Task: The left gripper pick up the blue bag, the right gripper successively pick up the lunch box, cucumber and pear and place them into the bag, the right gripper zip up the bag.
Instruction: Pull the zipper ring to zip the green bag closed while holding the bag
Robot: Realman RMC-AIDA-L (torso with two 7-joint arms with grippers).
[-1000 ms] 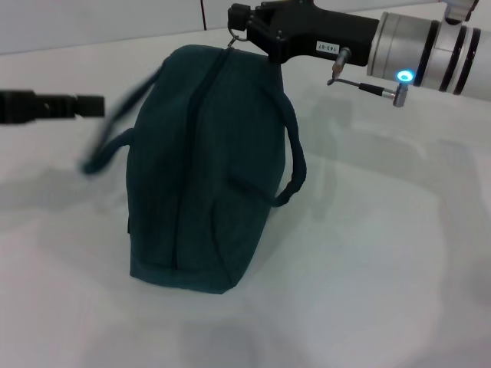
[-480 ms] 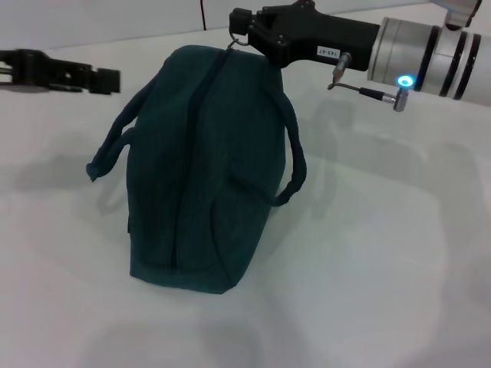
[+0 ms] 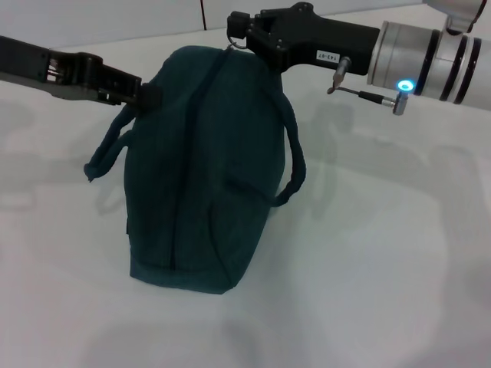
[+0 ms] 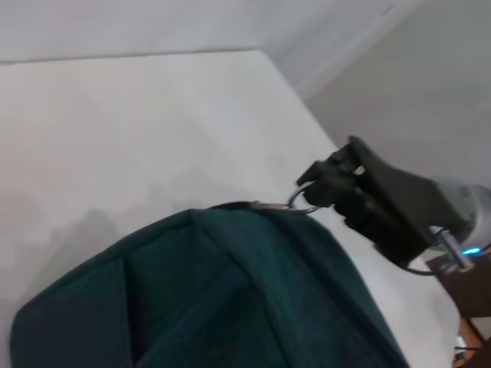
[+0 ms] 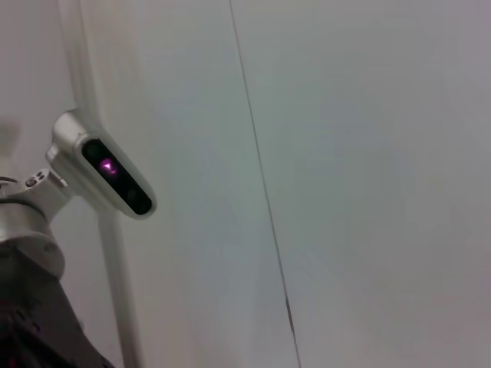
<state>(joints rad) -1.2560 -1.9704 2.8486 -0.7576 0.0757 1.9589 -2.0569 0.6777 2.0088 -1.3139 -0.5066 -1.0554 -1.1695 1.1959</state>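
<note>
**Zipped bag on the table, both grippers near the far end**

The blue bag (image 3: 203,169) stands upright on the white table (image 3: 368,253), its zipper line running closed along the top ridge. One loop handle (image 3: 295,157) hangs down its right flank; the other (image 3: 107,149) droops on the left. The right gripper (image 3: 239,27) sits at the bag's far end, its fingertips pinched narrow on the metal ring pull (image 3: 233,40); the left wrist view shows the same ring (image 4: 301,201) caught at the tip of that gripper (image 4: 322,184). The left gripper (image 3: 146,96) reaches in from the left, and its tip meets the bag's upper left side near the handle. Whether its fingers are wide or closed cannot be told, since the dark fingertips merge with the fabric. The bag's contents are hidden. The right wrist view shows only a wall and a grey camera mount (image 5: 103,165).
</note>
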